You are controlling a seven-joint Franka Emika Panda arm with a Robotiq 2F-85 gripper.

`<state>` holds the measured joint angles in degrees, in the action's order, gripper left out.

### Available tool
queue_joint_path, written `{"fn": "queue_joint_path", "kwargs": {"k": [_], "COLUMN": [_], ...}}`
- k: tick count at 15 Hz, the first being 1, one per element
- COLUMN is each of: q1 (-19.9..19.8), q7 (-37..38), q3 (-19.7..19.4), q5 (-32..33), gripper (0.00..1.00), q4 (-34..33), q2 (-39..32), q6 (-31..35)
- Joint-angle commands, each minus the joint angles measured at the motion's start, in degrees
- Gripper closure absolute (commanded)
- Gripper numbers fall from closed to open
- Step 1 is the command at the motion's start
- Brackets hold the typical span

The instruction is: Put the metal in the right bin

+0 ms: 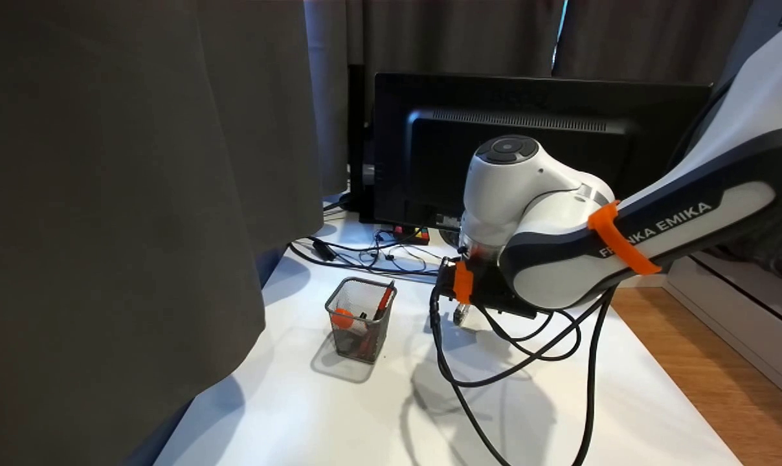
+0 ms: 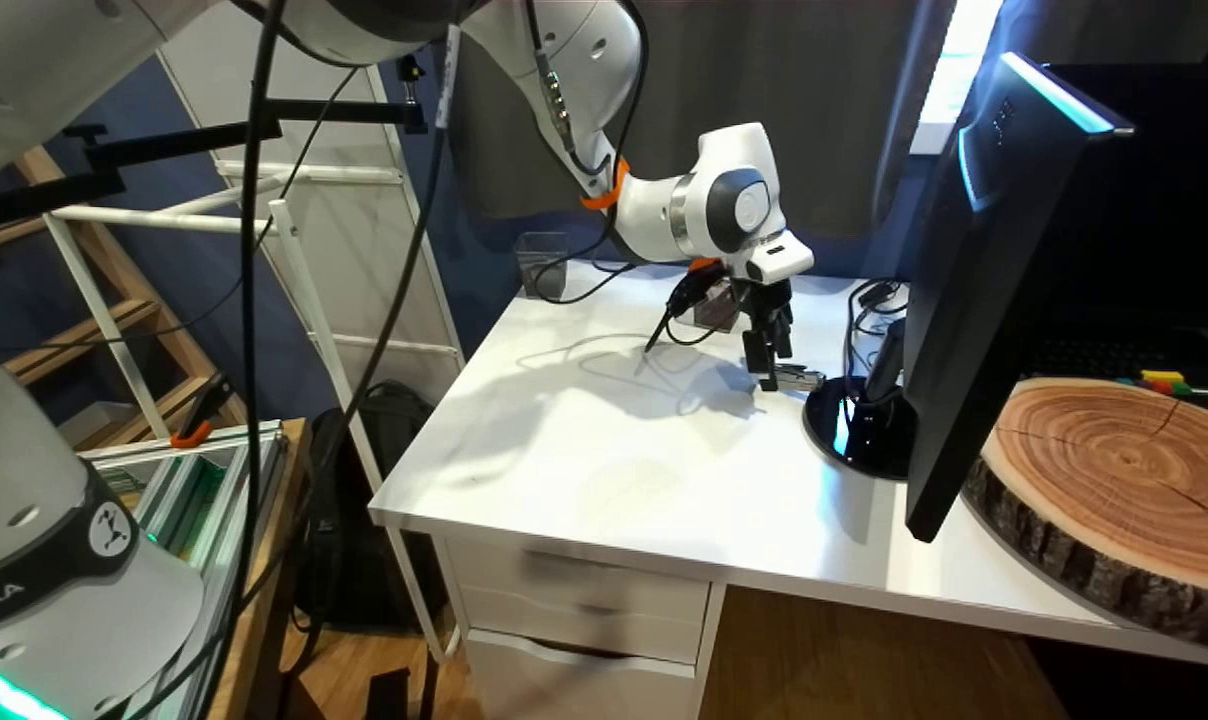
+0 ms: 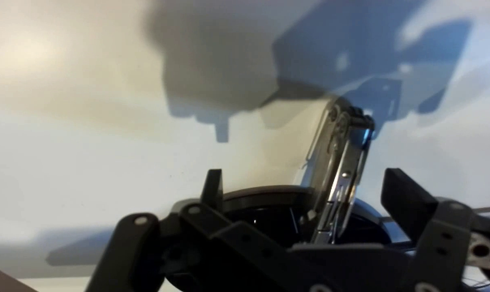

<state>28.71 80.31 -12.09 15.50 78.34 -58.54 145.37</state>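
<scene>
Fingers (image 3: 212,188) standing wide apart, gripping nothing. In wrist view metal tool (image 3: 344,170) lying on desk (image 3: 87,162) between tips of gripper (image 3: 303,184), nearer right one. I'm judging grasp next: best easing right to centre, then closing across width. Right bin (image 1: 353,342), by my reading, standing left of gripper in exterior view.

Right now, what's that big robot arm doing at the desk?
The robot arm seems to be here to put a hinged metal tool away. Its end effector is open, with the tool showing between the fingers in the wrist view, but not gripped. The tool is on the white desk, by the round monitor base. A square wire-mesh cup stands on the desk too, but the tool isn't in it yet. Gripping the tool probably comes next.
</scene>
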Motion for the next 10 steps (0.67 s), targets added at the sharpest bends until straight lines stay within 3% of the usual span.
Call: {"fn": "queue_joint_path", "kwargs": {"k": [1, 4, 5, 6, 8, 10], "q1": [0.75, 0.28, 0.29, 0.34, 0.46, 0.54], "q7": [1.45, 0.61, 0.47, 0.45, 0.70, 0.79], "q3": [-2.59, -2.92, -3.07, -3.18, -3.40, -3.50], "q5": [2.02, 2.05, 2.12, 2.16, 2.13, 2.02], "gripper": [0.00, 0.00, 0.07, 0.28, 0.32, 0.46], "q4": [-4.58, -7.20, -7.96, -8.66, -9.66, -10.37], "q2": [-3.71, -5.69, -6.26, -6.78, -7.49, -7.90], "q6": [-0.91, -0.93, -1.15, -1.21, -1.33, -1.68]}}
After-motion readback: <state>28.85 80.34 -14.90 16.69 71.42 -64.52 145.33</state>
